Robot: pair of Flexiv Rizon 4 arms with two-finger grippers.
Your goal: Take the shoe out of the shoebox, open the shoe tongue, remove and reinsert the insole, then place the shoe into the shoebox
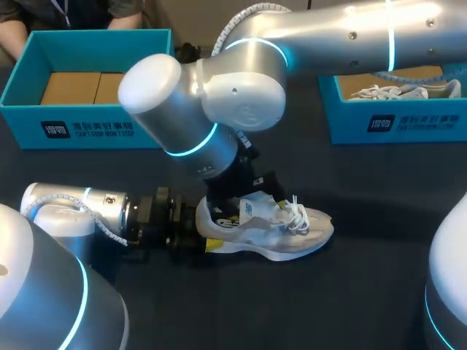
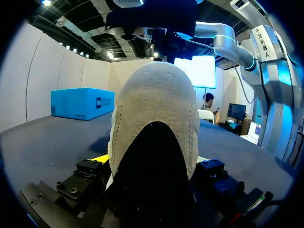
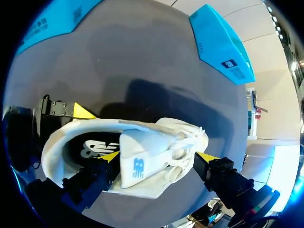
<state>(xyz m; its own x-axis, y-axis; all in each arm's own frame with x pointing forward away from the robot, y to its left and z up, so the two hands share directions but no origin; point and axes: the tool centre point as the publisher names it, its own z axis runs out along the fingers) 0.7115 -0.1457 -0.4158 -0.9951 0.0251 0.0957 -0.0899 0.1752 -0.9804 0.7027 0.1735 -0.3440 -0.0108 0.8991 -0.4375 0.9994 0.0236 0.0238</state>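
The left gripper (image 2: 152,161) pinches the sneaker (image 1: 277,230) at its heel (image 2: 152,99). One yellow tip presses the heel's near side in the head view, and the other presses the far side in the right wrist view. The right gripper (image 3: 158,156) hangs over the shoe's mouth with its fingers spread wide. The raised tongue (image 3: 137,166) and the knot of laces (image 1: 295,215) lie between them. One tip sits just beside the tongue's edge at the opening. The other is just past the laces, and I cannot tell whether it touches.

The tongue bears a small blue logo on its white face. A pale logo is printed on the dark insole (image 3: 90,147), which lies inside the shoe. Each shoebox carries a dark logo patch and a line of print on its front wall.

The sneaker is off-white and pale grey, with a thick pale sole, white laces and a nubby grey heel with stitched seams and a black arched patch low down. It stands on its sole on the dark table (image 1: 365,292), heel toward the left arm and toe toward my right. It is outside both boxes, between them and nearer the robot. The left shoebox (image 1: 87,130), teal and open, holds brown cardboard (image 1: 80,87). The right shoebox (image 1: 408,124), also teal and open, holds another white shoe (image 1: 398,91) with loose laces.
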